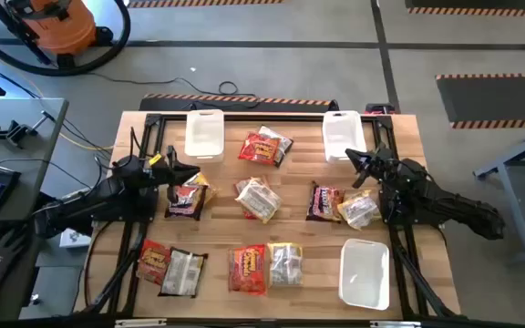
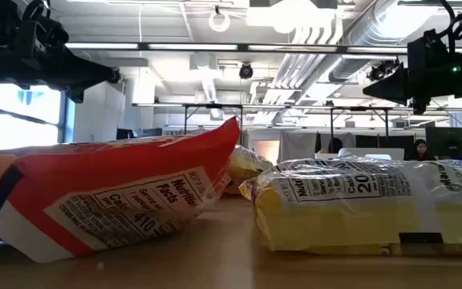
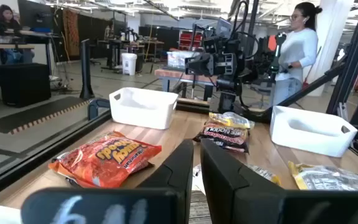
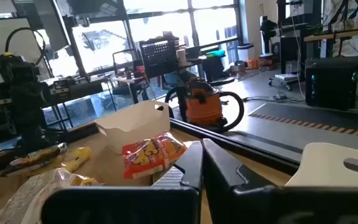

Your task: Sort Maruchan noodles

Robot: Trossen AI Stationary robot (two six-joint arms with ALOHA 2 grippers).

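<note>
Table (image 1: 408, 146) of pale wood carrying three white bins (image 1: 204, 133), two along the far edge and one at the near right, presumably set apart so that each can take one colour of packet. Maruchan noodles (image 1: 259, 199) lie loose across the middle and near part of the board, red-orange, dark and yellow packets mixed, none yet in a bin. Left gripper (image 1: 173, 167) and right gripper (image 1: 355, 160) hang at either side above the packets, fingers pressed together on nothing, so sorting appears not to have begun.

Red noodle packet (image 2: 111, 197) cut off at low view's left edge, yellow packet (image 2: 367, 205) cropped at right, packet lettering in high view too small to read
</note>
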